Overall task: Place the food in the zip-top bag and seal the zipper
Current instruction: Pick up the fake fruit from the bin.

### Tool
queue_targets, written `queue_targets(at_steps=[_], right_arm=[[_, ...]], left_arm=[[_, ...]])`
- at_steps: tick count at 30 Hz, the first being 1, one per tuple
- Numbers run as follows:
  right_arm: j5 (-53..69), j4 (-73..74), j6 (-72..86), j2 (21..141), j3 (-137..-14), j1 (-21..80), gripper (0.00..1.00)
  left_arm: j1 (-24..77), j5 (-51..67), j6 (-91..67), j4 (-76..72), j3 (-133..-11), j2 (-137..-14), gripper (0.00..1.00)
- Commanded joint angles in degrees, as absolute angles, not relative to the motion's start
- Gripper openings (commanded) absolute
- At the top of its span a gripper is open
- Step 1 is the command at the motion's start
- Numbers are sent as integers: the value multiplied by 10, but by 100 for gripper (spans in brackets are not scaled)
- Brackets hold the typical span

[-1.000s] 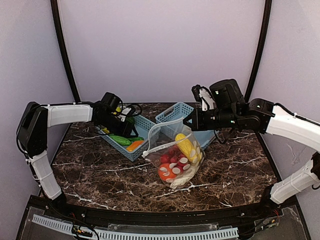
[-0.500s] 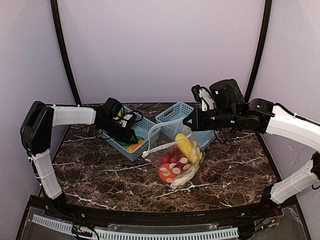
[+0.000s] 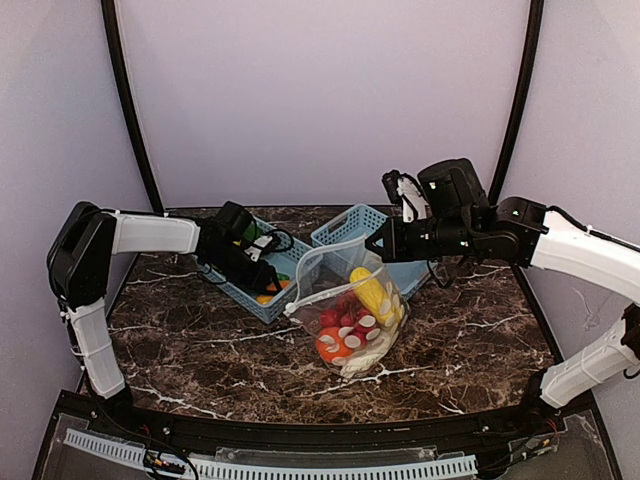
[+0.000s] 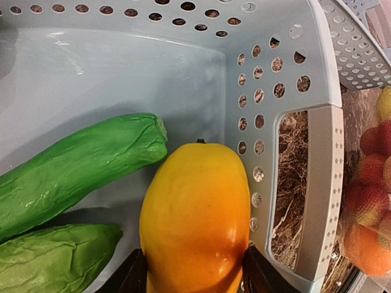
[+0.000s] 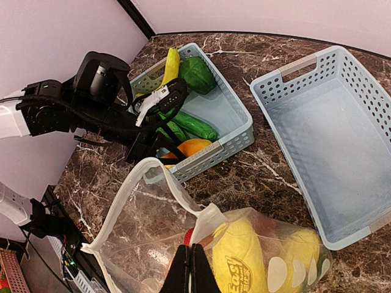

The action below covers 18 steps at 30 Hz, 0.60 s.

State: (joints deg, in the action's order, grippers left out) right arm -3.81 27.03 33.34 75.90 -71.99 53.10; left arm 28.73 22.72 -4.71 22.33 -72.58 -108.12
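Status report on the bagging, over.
Left gripper open around orange mango in basket. Right gripper pinching zip-top bag rim, mouth open. Basket wall between mango and bag.

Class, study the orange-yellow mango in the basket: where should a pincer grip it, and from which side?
Grip the mango across its rounded middle, coming down from above, squeezing its two long flanks. It lies lengthwise, the green vegetable close on one side and the basket wall on the other.

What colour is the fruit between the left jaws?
Orange-yellow, on the mango; the left wrist view shows it best.
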Motion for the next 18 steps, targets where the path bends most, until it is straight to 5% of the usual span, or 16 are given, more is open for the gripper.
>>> queue_targets(at_steps=[1,18], right_arm=[[-35,243,331,759,-735,528,0],[-37,243,333,753,-730,528,0]], left_arm=[[303,215,-44,230,-718,-1095,53],[312,191,-45,226,-718,-1104,56]])
